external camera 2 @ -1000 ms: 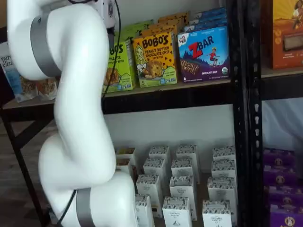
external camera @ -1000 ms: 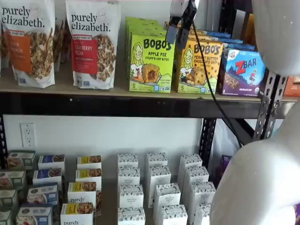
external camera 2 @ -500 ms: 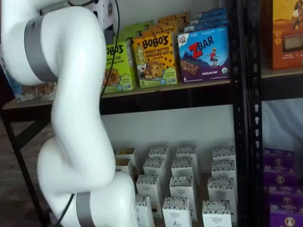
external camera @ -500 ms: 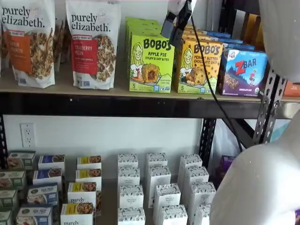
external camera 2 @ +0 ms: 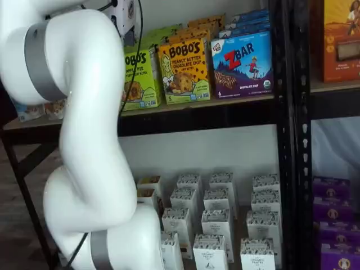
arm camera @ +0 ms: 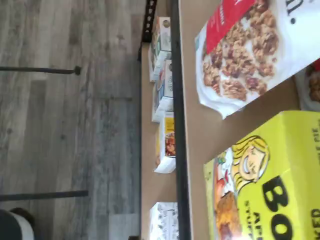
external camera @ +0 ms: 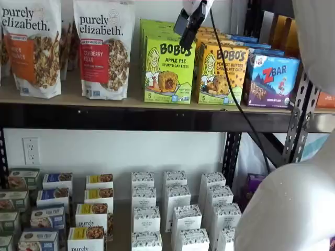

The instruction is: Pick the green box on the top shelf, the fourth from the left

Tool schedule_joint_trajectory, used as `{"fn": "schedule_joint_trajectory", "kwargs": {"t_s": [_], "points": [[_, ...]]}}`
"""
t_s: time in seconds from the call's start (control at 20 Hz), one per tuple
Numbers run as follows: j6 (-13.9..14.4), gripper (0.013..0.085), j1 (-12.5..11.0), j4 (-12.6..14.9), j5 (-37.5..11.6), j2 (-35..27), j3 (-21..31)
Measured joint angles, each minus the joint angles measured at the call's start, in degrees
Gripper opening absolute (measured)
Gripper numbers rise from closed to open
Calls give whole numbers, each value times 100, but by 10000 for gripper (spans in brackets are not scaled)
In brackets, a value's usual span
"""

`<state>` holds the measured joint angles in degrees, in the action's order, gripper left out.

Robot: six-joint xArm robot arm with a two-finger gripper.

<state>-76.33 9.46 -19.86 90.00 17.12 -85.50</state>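
The gripper is further left than a second ago, and a bit higher; before, it hung over the gap between the green box and the yellow box; now its black fingers hang over the green box's top right corner; the cable leans left with it; the big white arm has slid left too, so more of the green box shows beside it.
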Motion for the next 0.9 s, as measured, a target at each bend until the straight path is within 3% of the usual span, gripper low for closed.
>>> {"fn": "schedule_joint_trajectory", "kwargs": {"t_s": [0.45, 0.9], "points": [[-43, 850, -2, 132, -515, -218, -110], [-197, 850, -83, 447, -340, -676, -491]]}}
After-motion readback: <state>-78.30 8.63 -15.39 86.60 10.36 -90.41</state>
